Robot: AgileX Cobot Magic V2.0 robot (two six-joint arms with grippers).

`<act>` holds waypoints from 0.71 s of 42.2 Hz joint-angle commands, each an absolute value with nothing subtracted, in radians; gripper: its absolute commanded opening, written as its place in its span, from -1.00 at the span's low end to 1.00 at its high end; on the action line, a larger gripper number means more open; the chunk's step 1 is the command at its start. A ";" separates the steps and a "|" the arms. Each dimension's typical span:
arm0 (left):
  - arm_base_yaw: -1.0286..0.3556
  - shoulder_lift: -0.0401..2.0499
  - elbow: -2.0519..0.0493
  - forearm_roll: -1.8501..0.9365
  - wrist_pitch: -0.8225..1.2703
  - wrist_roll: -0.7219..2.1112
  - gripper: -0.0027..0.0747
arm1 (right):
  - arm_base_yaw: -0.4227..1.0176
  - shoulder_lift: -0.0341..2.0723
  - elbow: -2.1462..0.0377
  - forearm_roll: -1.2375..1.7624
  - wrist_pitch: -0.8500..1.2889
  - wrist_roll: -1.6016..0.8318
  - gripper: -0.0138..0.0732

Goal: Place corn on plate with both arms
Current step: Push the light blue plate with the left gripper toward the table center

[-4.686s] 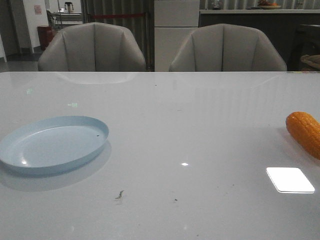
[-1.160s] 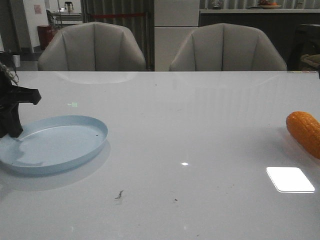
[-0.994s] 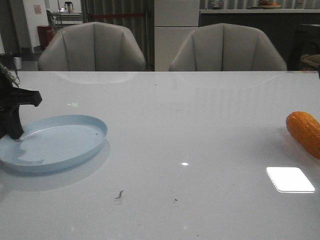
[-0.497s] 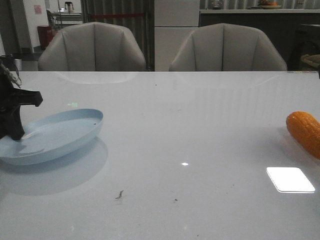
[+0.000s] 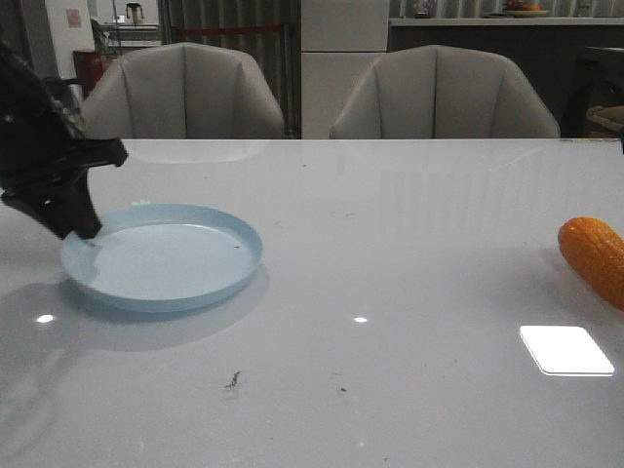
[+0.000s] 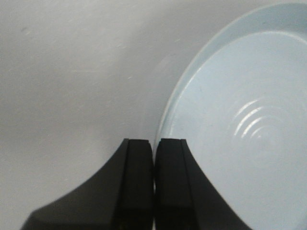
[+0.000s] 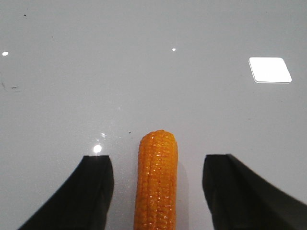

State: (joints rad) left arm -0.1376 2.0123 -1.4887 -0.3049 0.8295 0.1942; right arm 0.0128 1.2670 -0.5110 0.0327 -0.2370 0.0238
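Observation:
The pale-blue plate [image 5: 166, 258] is at the table's left, with a shadow beneath it. My left gripper [image 5: 84, 232] is shut on its left rim; in the left wrist view the black fingers [image 6: 139, 163] pinch the edge of the plate [image 6: 240, 120]. The orange corn [image 5: 595, 255] lies at the table's far right edge, partly cut off by the frame. In the right wrist view my right gripper [image 7: 157, 162] is open, and the corn [image 7: 157, 191] lies lengthwise between its fingers without touching them. The right arm does not show in the front view.
Two grey chairs [image 5: 185, 93] stand beyond the table's far edge. A bright light patch [image 5: 565, 349] reflects on the tabletop near the corn. Small dark specks [image 5: 233, 379] lie near the front middle.
My left gripper has carried the plate to the right, from the table's left edge toward the middle; it tilted on the way and is now level. The corn has not moved.

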 commanded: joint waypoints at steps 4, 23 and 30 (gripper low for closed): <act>-0.208 1.946 -1.604 -0.449 0.855 0.247 -0.69 | 0.006 1.246 -0.542 0.033 -0.312 0.021 0.51; -0.403 1.966 -1.650 -0.517 0.876 0.247 -0.69 | 0.006 1.246 -0.542 0.033 -0.311 0.021 0.51; -0.438 1.987 -1.650 -0.517 0.879 0.236 -0.69 | 0.006 1.246 -0.542 0.033 -0.303 0.021 0.51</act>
